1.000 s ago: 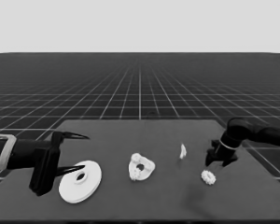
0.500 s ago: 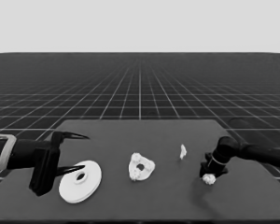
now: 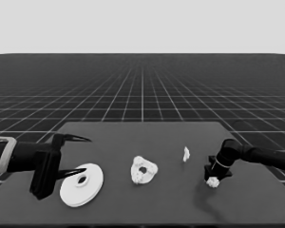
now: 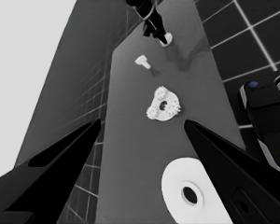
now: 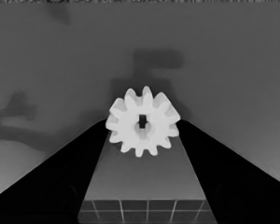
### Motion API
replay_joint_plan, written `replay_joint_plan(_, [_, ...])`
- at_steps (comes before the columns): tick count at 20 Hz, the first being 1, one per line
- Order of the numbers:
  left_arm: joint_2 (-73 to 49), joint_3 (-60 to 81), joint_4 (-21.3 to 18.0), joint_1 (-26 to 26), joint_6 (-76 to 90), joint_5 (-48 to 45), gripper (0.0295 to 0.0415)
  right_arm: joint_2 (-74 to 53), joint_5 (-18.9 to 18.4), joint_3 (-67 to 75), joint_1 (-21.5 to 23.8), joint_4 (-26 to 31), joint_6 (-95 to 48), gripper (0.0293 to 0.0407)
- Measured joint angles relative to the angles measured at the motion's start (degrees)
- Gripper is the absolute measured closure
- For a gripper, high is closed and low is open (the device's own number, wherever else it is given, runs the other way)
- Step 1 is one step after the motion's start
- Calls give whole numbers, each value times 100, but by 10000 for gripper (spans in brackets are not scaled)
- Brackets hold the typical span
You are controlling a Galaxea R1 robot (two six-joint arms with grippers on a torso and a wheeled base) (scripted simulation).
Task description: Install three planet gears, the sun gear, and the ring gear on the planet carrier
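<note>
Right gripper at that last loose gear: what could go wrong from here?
1. The right gripper holds the gear only at its fingertips, touching the teeth; it could slip or tilt on lifting.
2. The smaller round part already carries gears, so a misaligned drop could jam against them.
3. The thin white piece stands near the path and could be knocked.

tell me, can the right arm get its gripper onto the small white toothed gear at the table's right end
Probably yes: the right gripper is already down at the small white toothed gear, one black finger against each side, nothing between. The left gripper waits over the larger round part.
</note>
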Motion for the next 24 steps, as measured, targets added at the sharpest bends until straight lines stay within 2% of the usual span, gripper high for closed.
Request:
replay_joint_plan(1, [0,0,0,0,0,0,326,-212,-363,415,417,329,97,390])
replay_joint_plan(3, [0,0,0,0,0,0,326,-357,-702,666,982,717,143,390])
replay_joint_plan(6, [0,0,0,0,0,0,326,-386,-843,714,1218,897,147,390])
replay_joint_plan(10, [0,0,0,0,0,0,326,-389,-875,718,1266,938,145,390])
replay_joint_plan(11, [0,0,0,0,0,0,326,526,-1244,1123,1329,735,2370,390])
replay_joint_plan(12, [0,0,0,0,0,0,326,2336,-1445,809,1369,751,3427,390])
replay_joint_plan(13, [0,0,0,0,0,0,326,3547,-1449,-49,1383,801,3502,390])
replay_joint_plan(15, [0,0,0,0,0,0,326,4638,-1375,-1355,1390,848,3107,390])
replay_joint_plan(20, [0,0,0,0,0,0,326,5166,-1319,-2224,1384,875,2741,390])
replay_joint_plan(22, [0,0,0,0,0,0,326,5252,-1184,-2501,927,438,2575,390])
replay_joint_plan(24, [0,0,0,0,0,0,326,5293,-1121,-2638,764,294,2496,390])
